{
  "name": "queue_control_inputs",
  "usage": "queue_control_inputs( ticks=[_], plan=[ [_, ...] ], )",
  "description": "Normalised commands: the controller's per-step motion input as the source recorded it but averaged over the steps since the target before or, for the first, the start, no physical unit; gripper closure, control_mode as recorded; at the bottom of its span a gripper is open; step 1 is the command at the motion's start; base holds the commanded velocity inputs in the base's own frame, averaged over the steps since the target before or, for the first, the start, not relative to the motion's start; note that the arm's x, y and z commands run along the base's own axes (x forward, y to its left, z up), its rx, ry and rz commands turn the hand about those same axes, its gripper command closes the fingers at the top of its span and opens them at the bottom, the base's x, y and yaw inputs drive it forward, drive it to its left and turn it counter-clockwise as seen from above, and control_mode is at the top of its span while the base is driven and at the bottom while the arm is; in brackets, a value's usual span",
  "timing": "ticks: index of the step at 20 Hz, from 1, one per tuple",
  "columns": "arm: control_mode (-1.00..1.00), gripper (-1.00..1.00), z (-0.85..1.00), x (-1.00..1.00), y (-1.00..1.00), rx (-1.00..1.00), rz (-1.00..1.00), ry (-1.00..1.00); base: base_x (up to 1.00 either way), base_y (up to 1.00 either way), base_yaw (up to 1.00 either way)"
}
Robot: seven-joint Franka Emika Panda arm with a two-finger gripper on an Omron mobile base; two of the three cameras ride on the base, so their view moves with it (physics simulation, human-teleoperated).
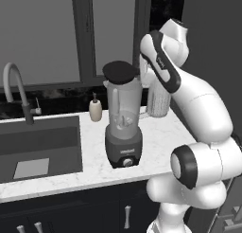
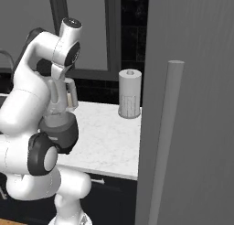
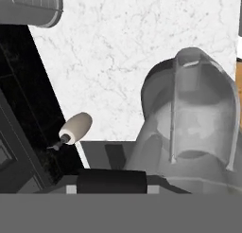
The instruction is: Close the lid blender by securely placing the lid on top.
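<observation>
Flat round black lid [image 1: 121, 72] is just above your clear-jarred, dark-based blender [image 1: 124, 128]; gripper hidden behind the arm, jaw state unclear

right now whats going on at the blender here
A white robot arm is working at the blender on the marble counter beside the sink. The black lid is just above the clear jar, tilted slightly rather than clearly seated. The hand is close behind it; whether the jaws are holding the lid can't be made out.

The lid [image 1: 121, 71] is just above the blender [image 1: 124, 128]. The soap bottle [image 1: 95, 109] stands left, the sink [image 1: 40, 147] further left.
</observation>
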Motion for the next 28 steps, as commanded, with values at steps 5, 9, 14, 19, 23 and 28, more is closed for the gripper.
queue_control_inputs(
  ticks=[5, 9, 14, 19, 23, 28],
  plan=[
    [-1.00, 1.00, -0.02, -0.47, 0.00, 0.00, 0.17, -0.15, 0.00, 0.00, 0.00],
    [-1.00, 1.00, 0.00, -0.45, 0.00, 0.00, 0.15, -0.10, 0.00, 0.00, 0.00],
    [-1.00, 1.00, -0.26, -0.01, 0.00, 0.00, 0.09, 0.05, 0.00, 0.00, 0.00],
    [-1.00, 1.00, -0.18, 0.47, 0.00, 0.00, 0.01, 0.18, 0.00, 0.00, 0.00],
    [-1.00, 1.00, -0.01, 0.42, 0.00, 0.00, 0.00, 0.28, 0.00, 0.00, 0.00],
    [-1.00, 1.00, 0.00, 0.04, 0.00, 0.00, 0.00, 0.11, 0.00, 0.00, 0.00]
  ],
)
